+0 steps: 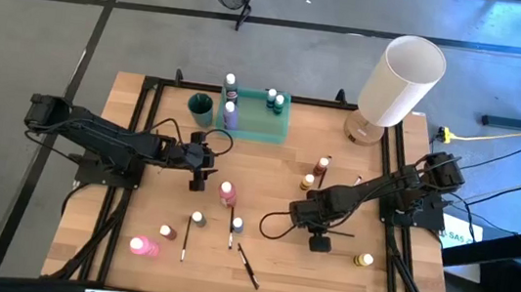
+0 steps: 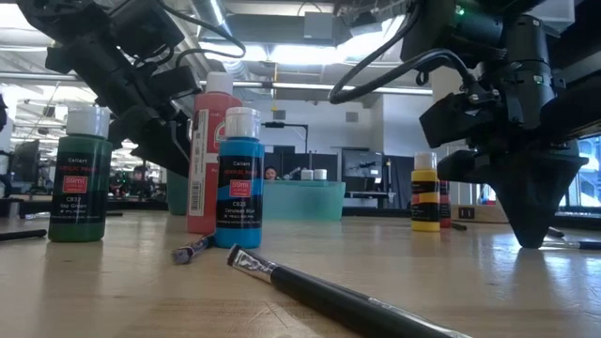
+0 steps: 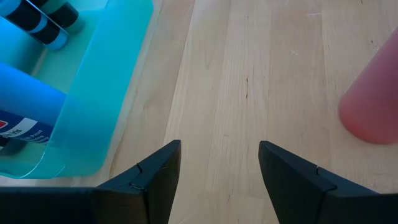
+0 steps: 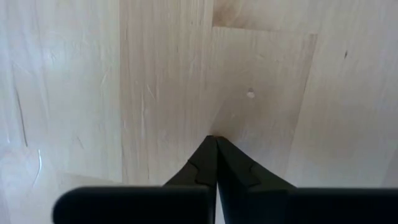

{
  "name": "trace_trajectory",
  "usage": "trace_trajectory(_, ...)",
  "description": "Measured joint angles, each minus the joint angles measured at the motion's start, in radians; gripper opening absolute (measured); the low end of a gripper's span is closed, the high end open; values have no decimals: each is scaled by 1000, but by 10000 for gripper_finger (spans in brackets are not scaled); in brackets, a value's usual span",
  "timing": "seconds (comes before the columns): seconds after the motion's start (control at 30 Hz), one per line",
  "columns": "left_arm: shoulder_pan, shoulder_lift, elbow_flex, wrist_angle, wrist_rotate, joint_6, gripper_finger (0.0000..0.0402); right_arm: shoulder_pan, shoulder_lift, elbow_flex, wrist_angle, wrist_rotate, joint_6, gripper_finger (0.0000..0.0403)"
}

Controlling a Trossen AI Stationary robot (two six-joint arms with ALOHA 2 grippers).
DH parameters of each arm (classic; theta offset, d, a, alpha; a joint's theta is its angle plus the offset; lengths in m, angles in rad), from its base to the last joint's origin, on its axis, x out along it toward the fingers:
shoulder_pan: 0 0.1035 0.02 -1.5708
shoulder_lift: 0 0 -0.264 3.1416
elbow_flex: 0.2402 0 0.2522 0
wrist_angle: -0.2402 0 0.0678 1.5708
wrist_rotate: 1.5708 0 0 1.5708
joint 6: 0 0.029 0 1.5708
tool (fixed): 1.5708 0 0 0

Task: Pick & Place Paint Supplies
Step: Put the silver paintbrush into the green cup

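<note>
A: High view first. Where are the grippers?

B: The left gripper (image 1: 196, 184) hangs over the table (image 1: 363, 285) left of centre, near the tray (image 1: 282, 127). Its fingers (image 3: 155, 177) stand apart with bare wood between them; it holds nothing.

A: And the right one?

B: The right gripper (image 1: 319, 242) points down at the table right of centre. In its wrist view the fingers (image 4: 202, 165) are pressed together over bare wood, empty.

A: Where are the paint bottles?

B: Scattered. A pink bottle (image 1: 227, 193) stands near the centre, just beside the left gripper. A blue bottle (image 1: 238, 225) and a green bottle (image 1: 197, 218) stand toward the front edge. Another pink bottle (image 1: 142, 246) lies near the front left corner, with a small bottle (image 1: 165, 232) beside it. A yellow bottle (image 1: 364, 260) lies toward the front right corner. Two more bottles (image 1: 315, 173) sit right of centre.

A: Any in the tray?

B: Yes, a purple bottle (image 1: 231, 114) and some dark ones, at the back edge.

A: Brushes?

B: One brush (image 1: 247, 265) lies slanted near the front edge; a thinner brush (image 1: 184, 244) lies by the green bottle.

A: Anything else?

B: A white lamp (image 1: 398, 81) at the back right corner and a dark cup (image 1: 202, 107) left of the tray.
</note>
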Motion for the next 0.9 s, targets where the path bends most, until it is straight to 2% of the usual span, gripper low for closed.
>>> trace_trajectory(0.13, 0, 0, 0, 0, 0, 0, 212, 1, 2, 16, -10, 23, -3, 2)
trace_trajectory(0.27, 0, 0, 0, 0, 0, 0, 212, 3, 10, 69, -49, 120, -33, 1)
trace_trajectory(0.53, 0, 0, 0, 0, 0, 0, 212, 10, 7, 264, -190, 284, -52, 1)
trace_trajectory(0.63, 0, 0, 0, 0, 0, 0, 212, 14, 6, 337, -223, 307, -63, 1)
trace_trajectory(0.7, 0, 0, 0, 0, 0, 0, 212, 18, 6, 373, -238, 316, -74, 1)
trace_trajectory(0.9, 0, 0, 0, 0, 0, 0, 212, 17, 4, 451, -269, 450, -123, 0)
